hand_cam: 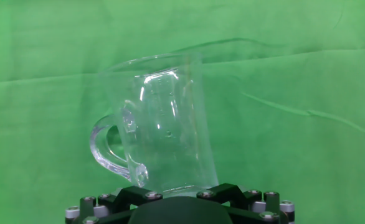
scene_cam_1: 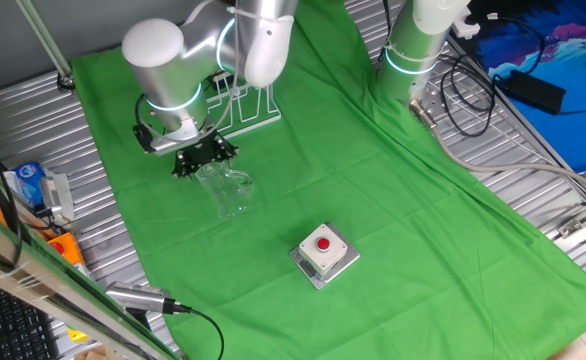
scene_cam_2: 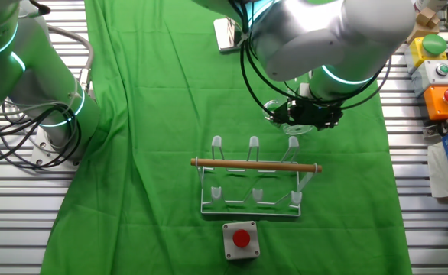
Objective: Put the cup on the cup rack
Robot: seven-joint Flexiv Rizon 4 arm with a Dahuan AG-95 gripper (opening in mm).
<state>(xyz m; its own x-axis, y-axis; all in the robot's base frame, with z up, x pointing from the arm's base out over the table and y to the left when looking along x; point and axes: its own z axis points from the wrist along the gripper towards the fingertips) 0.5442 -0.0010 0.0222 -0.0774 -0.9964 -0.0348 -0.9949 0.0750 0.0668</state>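
The clear cup (hand_cam: 161, 127) fills the hand view, slightly tilted, its handle to the left and its base between the black jaws of my gripper (hand_cam: 176, 191). In one fixed view the gripper (scene_cam_1: 205, 160) holds the cup (scene_cam_1: 230, 190) just above the green cloth. In the other fixed view the gripper (scene_cam_2: 310, 114) and the cup (scene_cam_2: 285, 124) are just behind the right end of the cup rack (scene_cam_2: 254, 183). The rack has a wooden rod on top. The rack (scene_cam_1: 248, 108) is partly hidden behind the arm in one fixed view.
A grey box with a red button (scene_cam_1: 324, 254) stands on the cloth, just in front of the rack in the other fixed view (scene_cam_2: 241, 239). A second robot base (scene_cam_1: 413, 50) stands at the cloth's far edge. Button boxes (scene_cam_2: 438, 76) and cables lie off the cloth.
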